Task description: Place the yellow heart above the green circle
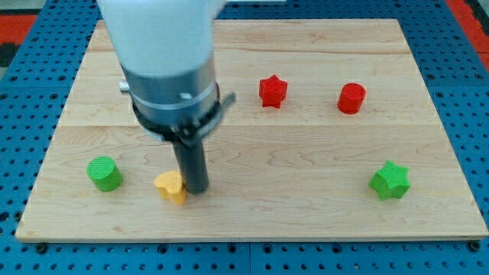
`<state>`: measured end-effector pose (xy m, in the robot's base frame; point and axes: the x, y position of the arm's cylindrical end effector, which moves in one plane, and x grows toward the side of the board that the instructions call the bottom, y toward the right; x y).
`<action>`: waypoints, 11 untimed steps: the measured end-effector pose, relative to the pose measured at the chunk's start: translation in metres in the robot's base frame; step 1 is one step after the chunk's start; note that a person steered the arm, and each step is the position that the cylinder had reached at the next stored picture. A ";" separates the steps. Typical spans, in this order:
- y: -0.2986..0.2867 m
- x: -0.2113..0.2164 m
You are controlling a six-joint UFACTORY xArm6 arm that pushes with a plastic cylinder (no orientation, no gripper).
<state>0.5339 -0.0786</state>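
The green circle (103,173) sits near the wooden board's (306,221) lower left corner. To its right, close by, lies the yellow heart (170,186), level with it or a shade lower. My tip (195,188) touches the heart's right side (a bare rod, nothing to open or close). Further right and higher stand the red star (272,91) and red cylinder (352,98); the green star (390,181) lies far right.

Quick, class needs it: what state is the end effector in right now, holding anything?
End effector: a plain rod, nothing to open or close, holding nothing. My tip sits against the yellow heart's right side; green circle lies further left.
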 end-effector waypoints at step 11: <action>-0.027 -0.036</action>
